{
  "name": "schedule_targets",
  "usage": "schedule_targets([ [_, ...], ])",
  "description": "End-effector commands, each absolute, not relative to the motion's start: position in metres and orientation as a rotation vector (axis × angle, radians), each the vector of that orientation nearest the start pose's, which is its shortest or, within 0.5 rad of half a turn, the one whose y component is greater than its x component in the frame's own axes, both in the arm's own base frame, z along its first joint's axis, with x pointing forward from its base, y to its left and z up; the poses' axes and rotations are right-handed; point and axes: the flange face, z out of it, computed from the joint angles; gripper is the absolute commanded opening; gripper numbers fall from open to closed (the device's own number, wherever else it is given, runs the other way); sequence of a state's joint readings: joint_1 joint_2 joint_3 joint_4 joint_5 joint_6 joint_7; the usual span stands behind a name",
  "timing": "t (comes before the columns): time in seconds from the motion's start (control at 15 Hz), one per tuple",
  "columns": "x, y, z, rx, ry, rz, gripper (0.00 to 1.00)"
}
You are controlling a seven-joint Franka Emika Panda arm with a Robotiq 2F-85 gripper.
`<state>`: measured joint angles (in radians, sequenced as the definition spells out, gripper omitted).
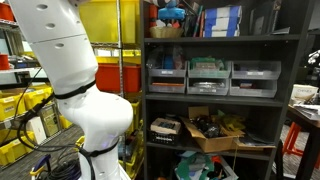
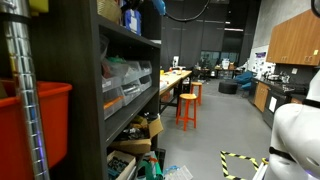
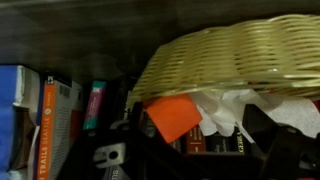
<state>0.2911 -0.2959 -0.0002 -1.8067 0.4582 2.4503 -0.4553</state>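
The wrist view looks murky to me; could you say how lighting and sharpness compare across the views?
Wrist view: dim and soft; the wicker basket and orange piece catch light. In both exterior views the white robot arm is bright, the shelving darker yet legible.

**Lab / workshop space**

Dark shelving (image 1: 222, 40) is stocked with grey parts bins (image 1: 209, 78) and a cardboard box (image 1: 214, 137). Yellow crates (image 1: 18, 104) are stacked alongside. Long workbenches (image 2: 171, 80) with orange stools (image 2: 186, 107) are seen, and hazard tape (image 2: 240, 160) is laid on the floor.
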Motion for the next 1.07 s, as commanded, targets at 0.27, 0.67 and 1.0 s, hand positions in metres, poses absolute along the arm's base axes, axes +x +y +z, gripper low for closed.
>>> schedule_targets([
  [0.27, 0.4875, 0.1432, 0.7803, -2.387, -0.622, -1.285, 0.52],
  [0.67, 0.4851, 0.1417, 0.7777, -2.388, -0.627, -1.299, 0.54],
  [1.0, 0.4851, 0.1419, 0.7773, -2.388, -0.628, -1.298, 0.68],
])
